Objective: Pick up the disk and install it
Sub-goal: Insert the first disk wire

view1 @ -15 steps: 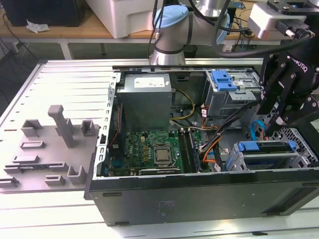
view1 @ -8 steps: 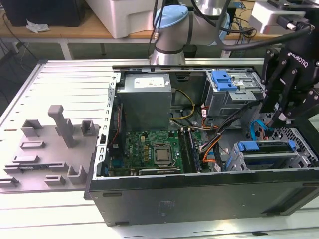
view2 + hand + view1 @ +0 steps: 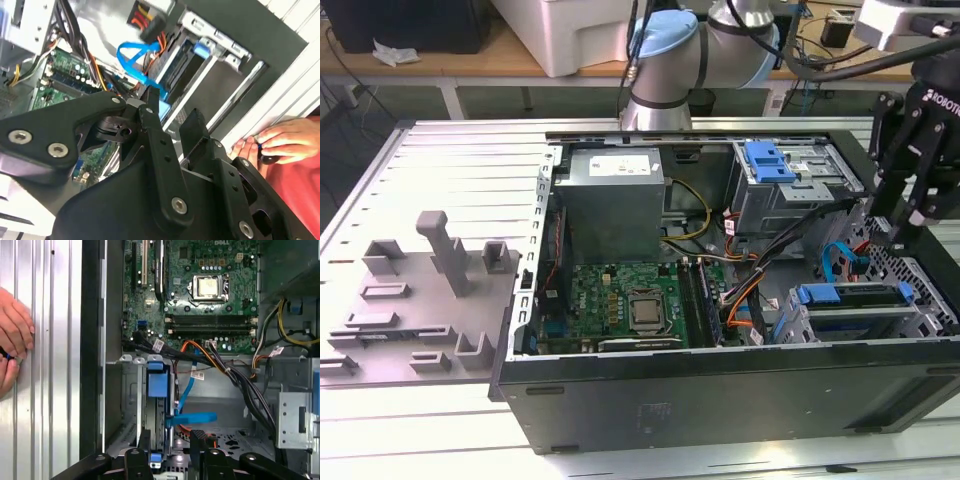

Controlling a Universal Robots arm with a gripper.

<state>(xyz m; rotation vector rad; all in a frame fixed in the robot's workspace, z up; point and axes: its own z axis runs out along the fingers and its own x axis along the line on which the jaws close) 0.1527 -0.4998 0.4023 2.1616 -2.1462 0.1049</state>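
Note:
The disk sits in the drive cage at the front corner of the open computer case, on the exterior view's right, with its bright blue carrier rail facing up. In the first wrist view the blue rail of the disk runs down the cage slot. My gripper hangs above and just behind the cage, apart from the disk. Its black fingers stand apart in both wrist views with nothing held between them, so my gripper is open.
A blue data cable loops beside the cage, under the gripper. A small blue latch tops the upper bay, and the grey power supply box stands behind the motherboard. A person's hand rests on the ribbed table beside the case.

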